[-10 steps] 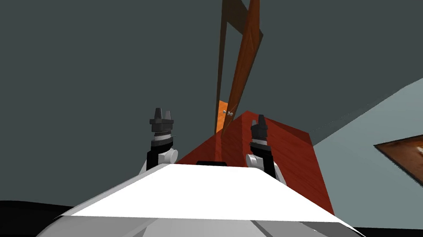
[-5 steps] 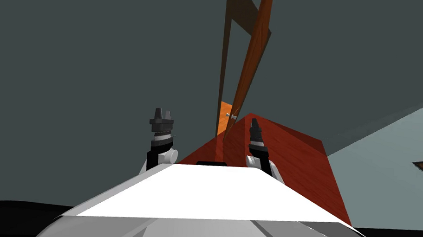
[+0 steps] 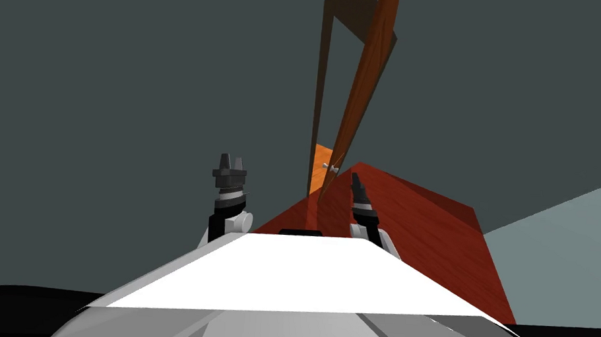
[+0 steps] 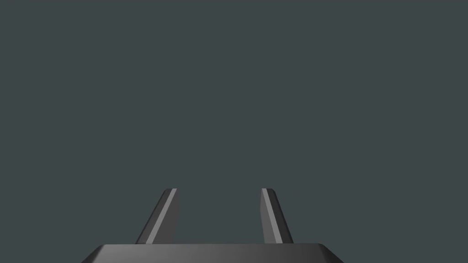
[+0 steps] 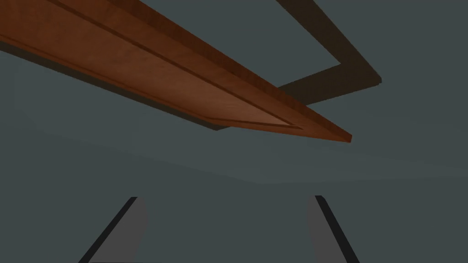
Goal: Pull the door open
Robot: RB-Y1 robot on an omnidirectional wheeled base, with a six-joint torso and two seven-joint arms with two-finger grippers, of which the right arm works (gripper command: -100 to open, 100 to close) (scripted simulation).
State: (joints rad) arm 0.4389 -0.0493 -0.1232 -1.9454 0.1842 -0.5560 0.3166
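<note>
1. Dark grey wall: it covers most of the head view on both sides of the doorway. A lighter grey wall meets it at the far right.
2. Red-brown wooden floor: it runs from in front of me to the foot of the door. A brighter orange strip of floor shows through the opening.
3. Door: brown wood with a panelled face. It stands ahead of me, slightly right of centre, ajar and seen almost edge-on. In the right wrist view its panelled face passes beyond the fingers, not between them.
4. Door frame: dark brown, just left of the door leaf, with a narrow gap between the two.
5. Right gripper: raised before the lower part of the door, near the handle. I read its fingers as spread wide with nothing held.
6. Left gripper: raised left of the doorway, well apart from the door. Its fingers are spread wide with nothing between them.
7. Handle: small and silver, low on the door's edge, close beside the right gripper's tip. I cannot tell whether they touch.
</note>
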